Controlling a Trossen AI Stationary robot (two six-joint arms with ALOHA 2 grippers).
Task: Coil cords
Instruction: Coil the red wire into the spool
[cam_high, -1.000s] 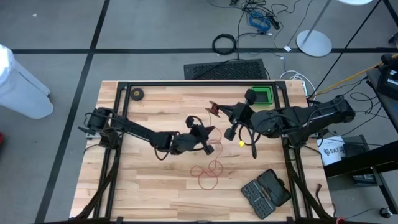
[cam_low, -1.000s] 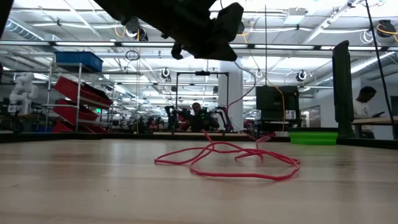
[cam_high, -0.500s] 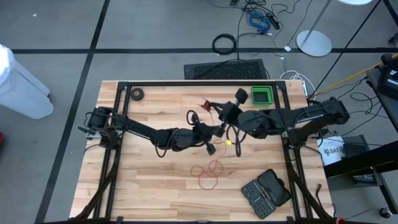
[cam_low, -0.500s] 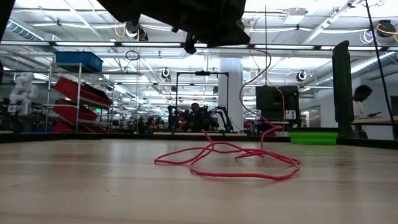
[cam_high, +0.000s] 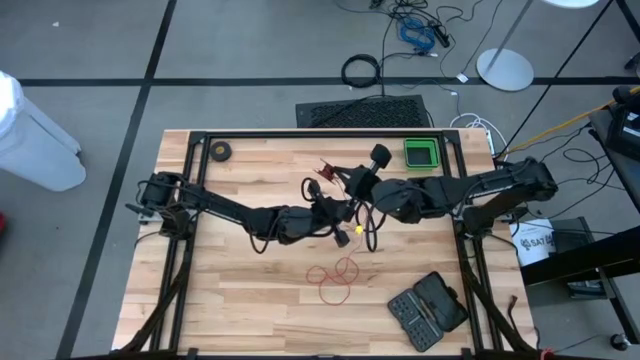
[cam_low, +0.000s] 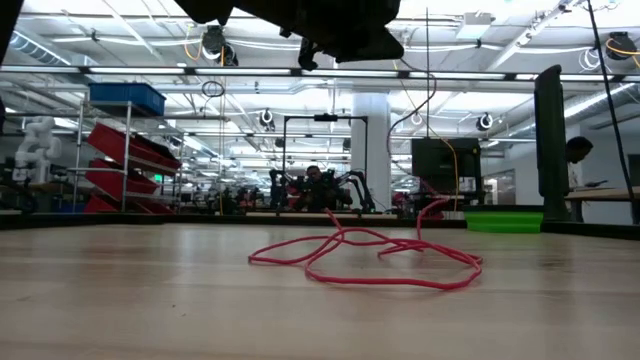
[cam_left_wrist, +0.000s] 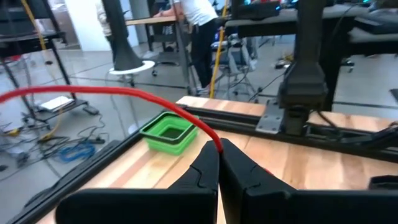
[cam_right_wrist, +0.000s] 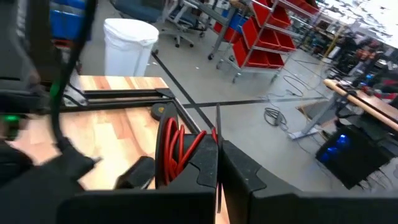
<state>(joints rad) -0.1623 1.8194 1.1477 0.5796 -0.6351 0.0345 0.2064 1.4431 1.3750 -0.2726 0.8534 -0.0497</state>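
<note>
Beyond the desk (cam_high: 230, 300), a workshop floor with stray cables and a white bin is seen in the high view, while racks with red bins and a distant person are seen across the room in the low view.

Near the middle of the desk, the left tool (cam_high: 340, 213) and the right tool (cam_high: 350, 185) are brought close together above the wood. Both are clenched. The red cord (cam_left_wrist: 124, 96) is seen pinched between the left tool's fingers, running away in an arc. In the right wrist view, several turns of red cord are seen gathered just ahead of the right tool's closed fingers, so some windings appear to be held there. The rest of the cord lies in loose loops (cam_high: 335, 275) on the desk toward its near edge, between the tools and a black case (cam_high: 428, 308) by the near right corner. A green tray (cam_high: 421, 155) sits by the far right corner and a small black roll (cam_high: 220, 152) by the far left corner. The reel cannot be made out with certainty.

Several risks are judged from here. Gathered turns could spring off if either grip is relaxed. A knot could be pulled tight in the overlapping slack on the desk if it is drawn up quickly. So thin a cord could slip from closed fingers under tension. With both tools so near, a collision could be caused by a small misjudged move.
</note>
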